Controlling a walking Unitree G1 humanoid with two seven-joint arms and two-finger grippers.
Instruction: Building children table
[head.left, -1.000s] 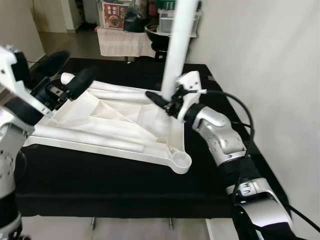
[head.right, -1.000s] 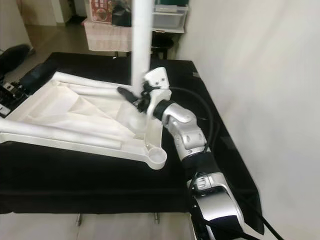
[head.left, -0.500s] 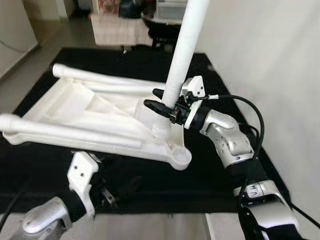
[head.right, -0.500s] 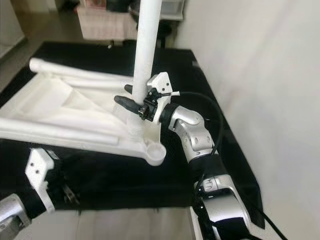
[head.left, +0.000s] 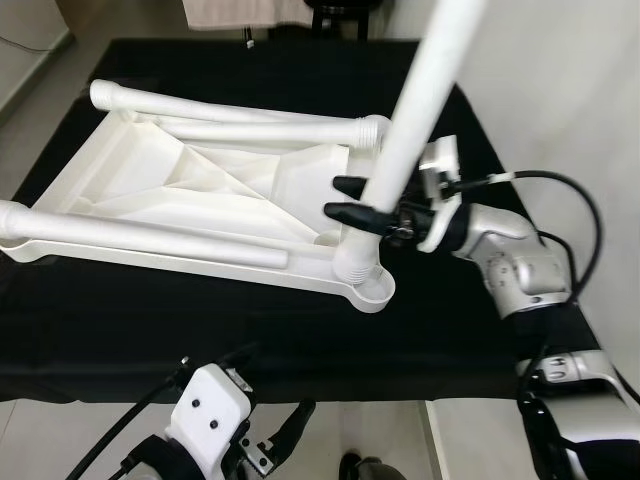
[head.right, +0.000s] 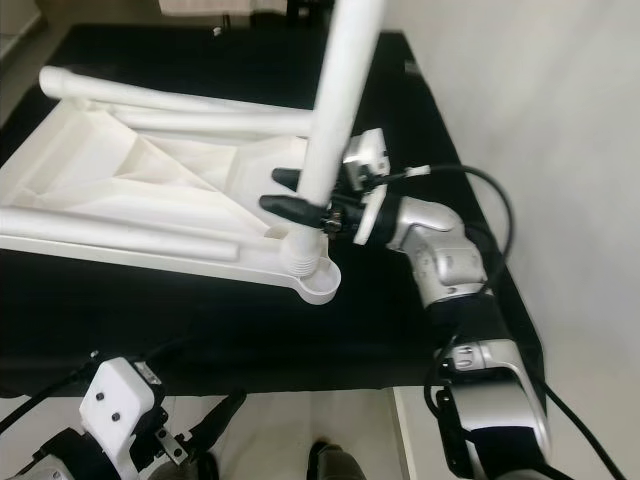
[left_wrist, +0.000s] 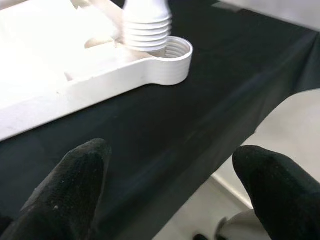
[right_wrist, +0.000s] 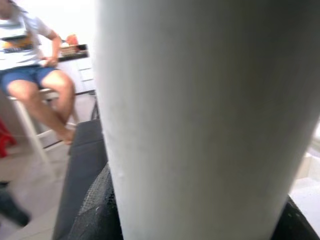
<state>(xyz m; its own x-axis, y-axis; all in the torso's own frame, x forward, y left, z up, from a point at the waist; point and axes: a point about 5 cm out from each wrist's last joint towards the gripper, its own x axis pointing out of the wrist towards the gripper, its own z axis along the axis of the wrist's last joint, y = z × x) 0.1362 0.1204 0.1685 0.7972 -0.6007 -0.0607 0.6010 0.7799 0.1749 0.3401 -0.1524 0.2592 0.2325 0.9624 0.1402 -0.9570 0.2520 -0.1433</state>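
So your right gripper (head.left: 352, 197) has its two black fingers clamped around one white table leg (head.left: 420, 100), which rises steeply from the grip and leans toward the wall side. Just below the gripper, the leg's ribbed end (left_wrist: 146, 31) sits beside a round threaded socket (left_wrist: 175, 54) at the corner of the upturned white tabletop (head.left: 180, 200). Three more legs lie flat on that tabletop. Your left gripper (left_wrist: 165, 190) hangs spread open, low beside the black cloth (head.left: 200, 320).
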